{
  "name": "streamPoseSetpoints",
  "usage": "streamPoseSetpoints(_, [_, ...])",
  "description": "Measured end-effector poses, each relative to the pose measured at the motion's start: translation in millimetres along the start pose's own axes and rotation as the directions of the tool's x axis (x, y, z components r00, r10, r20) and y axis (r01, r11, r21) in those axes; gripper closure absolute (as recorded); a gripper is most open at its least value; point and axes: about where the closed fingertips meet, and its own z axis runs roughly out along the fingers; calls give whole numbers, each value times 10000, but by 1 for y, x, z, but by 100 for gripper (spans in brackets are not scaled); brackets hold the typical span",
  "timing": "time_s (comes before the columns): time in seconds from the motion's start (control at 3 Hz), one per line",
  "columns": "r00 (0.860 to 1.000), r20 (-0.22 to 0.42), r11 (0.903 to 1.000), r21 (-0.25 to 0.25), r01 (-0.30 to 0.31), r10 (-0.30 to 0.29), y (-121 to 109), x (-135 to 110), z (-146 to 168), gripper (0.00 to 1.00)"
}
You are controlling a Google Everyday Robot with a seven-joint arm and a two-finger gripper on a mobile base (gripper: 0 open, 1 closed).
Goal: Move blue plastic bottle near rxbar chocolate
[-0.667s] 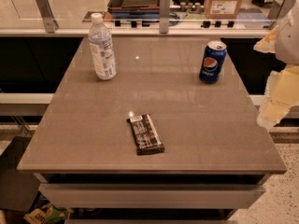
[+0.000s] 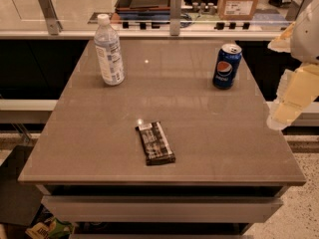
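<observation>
The pale arm [image 2: 304,78] reaches down outside the table's [image 2: 224,133] right edge, and its gripper [image 2: 280,114] hangs just past that edge, about halfway along it. The gripper is open; it holds nothing visible. The blue plastic bottle [image 2: 109,51] stands upright near the far left corner, well apart from the gripper. The chocolate bar [image 2: 155,142] lies flat near the middle of the front edge. A blue soda can [image 2: 227,66] stands upright near the far right corner, the object nearest the gripper.

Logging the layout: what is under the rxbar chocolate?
The rxbar chocolate lies flat on the grey table; whatever is directly beneath it is covered. The gripper hangs beside the table's right edge.
</observation>
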Motion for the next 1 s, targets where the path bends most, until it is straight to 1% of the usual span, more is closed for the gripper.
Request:
streamPoseSetpoints(0.33, [9921,1135,9985,71,-550,538,-13,-20,-1,0])
streamPoseSetpoints(0.67, [9675,2346,9956,-249,-908,942,-25,-34,19,0])
streamPoseSetpoints(1.0, [9228,3688,9937,-531,-987,1114,-40,-58,46,0])
